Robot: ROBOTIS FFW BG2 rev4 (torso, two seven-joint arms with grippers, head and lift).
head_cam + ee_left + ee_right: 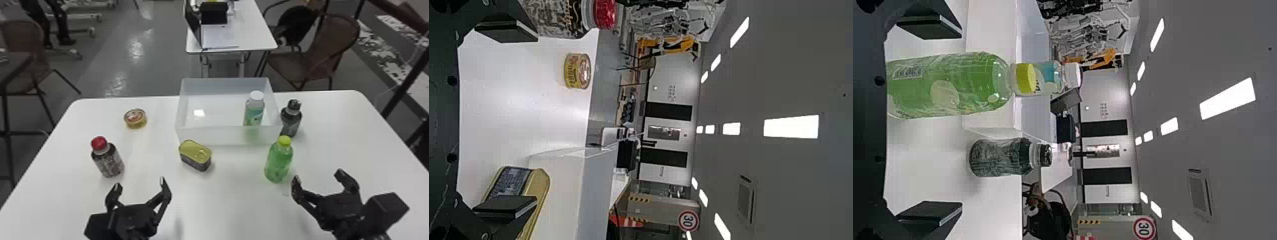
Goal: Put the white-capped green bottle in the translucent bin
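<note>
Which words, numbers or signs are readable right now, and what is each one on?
"30": round red-rimmed sign in the background.
Too small or blurred to read: print on the white-capped bottle, yellow-capped green bottle, dark bottle, red-capped bottle, round can and oblong tin, plus small marks on the background wall.

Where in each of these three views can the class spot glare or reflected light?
Head view: pale streaks on the grey floor, a bright patch inside the translucent bin; left wrist view: glaring ceiling lamps; right wrist view: ceiling lamps again, small highlights on the yellow-capped bottle.
</note>
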